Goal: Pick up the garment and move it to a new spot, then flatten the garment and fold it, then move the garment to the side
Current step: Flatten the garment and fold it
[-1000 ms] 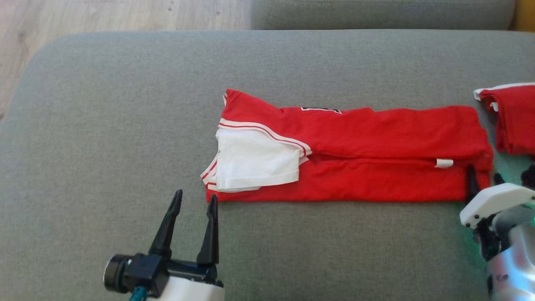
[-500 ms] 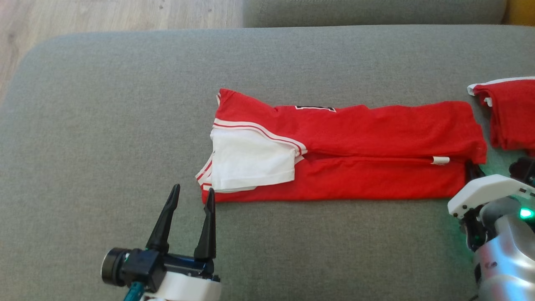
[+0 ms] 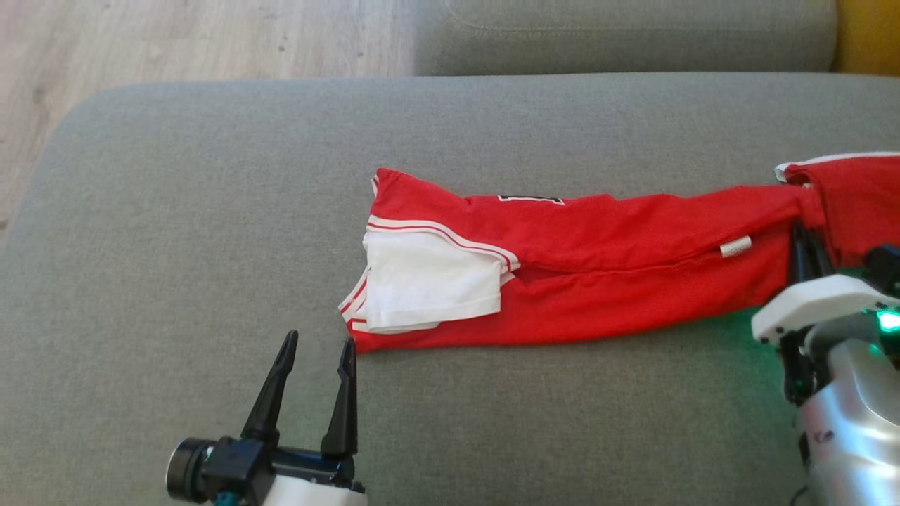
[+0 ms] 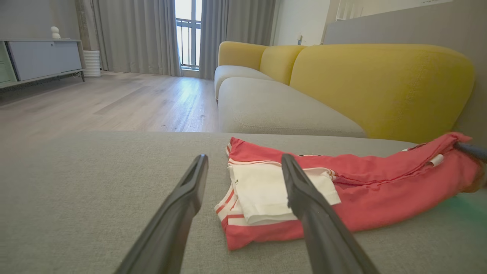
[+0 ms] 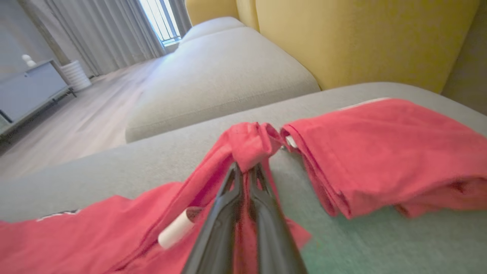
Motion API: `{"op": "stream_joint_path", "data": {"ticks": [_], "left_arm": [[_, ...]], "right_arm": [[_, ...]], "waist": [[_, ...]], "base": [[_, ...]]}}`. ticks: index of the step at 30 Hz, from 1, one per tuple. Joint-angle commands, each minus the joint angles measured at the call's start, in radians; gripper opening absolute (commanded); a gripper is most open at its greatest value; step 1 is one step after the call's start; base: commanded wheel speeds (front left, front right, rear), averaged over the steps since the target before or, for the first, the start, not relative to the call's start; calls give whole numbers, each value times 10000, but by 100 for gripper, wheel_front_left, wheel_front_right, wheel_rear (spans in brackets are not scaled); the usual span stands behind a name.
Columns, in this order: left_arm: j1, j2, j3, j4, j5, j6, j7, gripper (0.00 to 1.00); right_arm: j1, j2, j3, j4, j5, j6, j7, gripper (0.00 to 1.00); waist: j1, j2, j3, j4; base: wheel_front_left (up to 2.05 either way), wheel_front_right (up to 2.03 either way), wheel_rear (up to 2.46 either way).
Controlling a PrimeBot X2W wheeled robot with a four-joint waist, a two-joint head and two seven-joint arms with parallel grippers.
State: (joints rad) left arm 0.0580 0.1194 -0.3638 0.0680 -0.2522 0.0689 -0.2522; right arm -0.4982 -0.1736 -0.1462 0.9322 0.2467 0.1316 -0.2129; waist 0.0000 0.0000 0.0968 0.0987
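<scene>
Pinching the garment point(image 3: 598, 281) at its raised 3 o'clock end, right tool point(image 5: 245, 171) clamped; left tool point(image 3: 319, 339) spread apart, 7 o'clock.

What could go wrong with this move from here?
1. The right fingers pinch only a bunched corner of the garment, which may slip out if lifted.
2. The left fingers are open and off the cloth, so the free end with the white sleeve could drag and unfold.
3. The second folded garment lies right beside the pinch and might get snagged.
</scene>
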Motion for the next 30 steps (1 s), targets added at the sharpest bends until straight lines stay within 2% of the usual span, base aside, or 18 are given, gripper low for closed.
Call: {"op": "stream_joint_path", "data": {"ticks": [1, 9, 10, 15, 22, 30], "left_arm": [[-113, -61, 408, -237, 87, -30, -95, 100], [120, -159, 518, -177, 196, -155, -95, 100], [181, -184, 539, -150, 214, -180, -95, 100], [300, -251, 522, -99, 267, -244, -95, 100], [340, -292, 514, 35, 300, -364, -95, 100], [318, -376, 413, 227, 280, -484, -95, 100]], "right_arm": [[-188, 32, 478, -530, 157, -9, -208, 0], [-316, 639, 1942, -1702, 738, -9, -220, 0], [-336, 835, 2445, -1977, 966, -9, -61, 0], [-343, 1154, 3694, -2525, 1594, -9, 268, 0], [-438, 1229, 5658, -2807, 2978, -9, 638, 0], [-779, 1232, 7622, -2363, 4485, -9, 853, 0]], "waist": [[0, 0, -113, 87], [0, 0, -406, 499], [0, 0, -497, 656], [0, 0, -644, 1115], [0, 0, -710, 1838], [0, 0, -699, 2571]], "base": [[0, 0, 0], [0, 0, 0], [0, 0, 0], [0, 0, 0], [0, 0, 0], [0, 0, 0]]}}
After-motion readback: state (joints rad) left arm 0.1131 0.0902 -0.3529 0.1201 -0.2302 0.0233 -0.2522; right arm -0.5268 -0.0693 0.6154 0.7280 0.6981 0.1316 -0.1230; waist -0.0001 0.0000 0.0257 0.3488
